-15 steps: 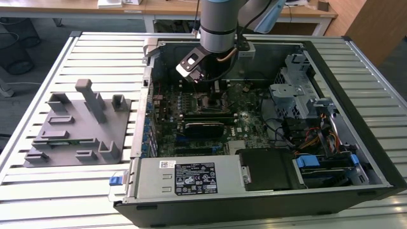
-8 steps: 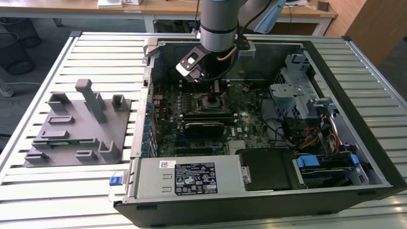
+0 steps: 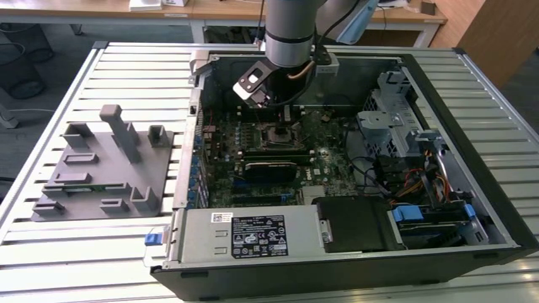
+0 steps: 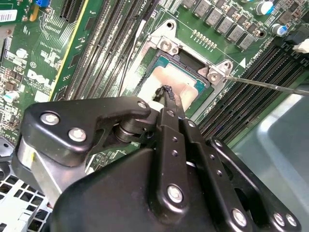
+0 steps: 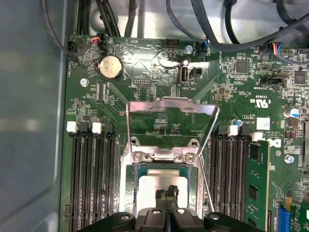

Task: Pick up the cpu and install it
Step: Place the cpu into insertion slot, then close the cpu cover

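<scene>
The arm (image 3: 286,38) reaches down into the open case (image 3: 471,95), which lies on a slatted table (image 3: 135,63). It ends over the socket at the far middle of the board (image 3: 324,158).

In both wrist views the gripper (image 4: 168,94) has its fingers pressed together with nothing clamped between them. Their black tips sit at the middle of the cpu (image 4: 186,79), touching it or just above; I cannot tell which.

The cpu lies flat in the socket, silver top up, level with the frame around it. The load plate (image 5: 169,101) stands tilted up on the far side of the socket, not closed over the chip. The thin lever (image 4: 265,84) juts out free beside the socket.

Empty memory slots flank the socket on both sides, and a green memory stick (image 5: 258,179) sits in one slot.

On the exterior view's left, a grey tray (image 3: 84,183) with upright blocks rests on the table beside the case. The power supply (image 3: 244,237) fills the near corner of the case.
</scene>
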### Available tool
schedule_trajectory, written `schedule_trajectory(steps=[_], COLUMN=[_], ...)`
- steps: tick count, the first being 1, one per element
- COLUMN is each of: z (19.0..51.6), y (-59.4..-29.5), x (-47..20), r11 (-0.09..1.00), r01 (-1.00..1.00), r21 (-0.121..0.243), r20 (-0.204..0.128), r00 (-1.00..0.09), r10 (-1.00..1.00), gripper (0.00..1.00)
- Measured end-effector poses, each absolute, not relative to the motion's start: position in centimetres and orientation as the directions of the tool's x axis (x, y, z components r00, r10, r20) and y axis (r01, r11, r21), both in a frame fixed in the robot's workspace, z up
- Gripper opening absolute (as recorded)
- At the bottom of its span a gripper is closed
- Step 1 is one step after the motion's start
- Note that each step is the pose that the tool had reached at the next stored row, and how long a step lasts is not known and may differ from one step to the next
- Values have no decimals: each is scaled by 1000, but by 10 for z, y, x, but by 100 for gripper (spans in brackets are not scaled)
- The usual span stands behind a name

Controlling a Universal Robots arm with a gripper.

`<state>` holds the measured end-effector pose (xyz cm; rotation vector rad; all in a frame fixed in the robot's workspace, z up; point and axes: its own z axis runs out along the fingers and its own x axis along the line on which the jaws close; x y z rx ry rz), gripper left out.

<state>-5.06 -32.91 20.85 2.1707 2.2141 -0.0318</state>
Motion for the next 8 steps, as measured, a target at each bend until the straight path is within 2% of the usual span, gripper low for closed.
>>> schedule_trajectory(steps=[8], z=[212], y=[-329], x=[-51], r11=[20], r01=[1000], r21=[14], r20=[-47], r00=[-19], r10=[999], gripper=[11])
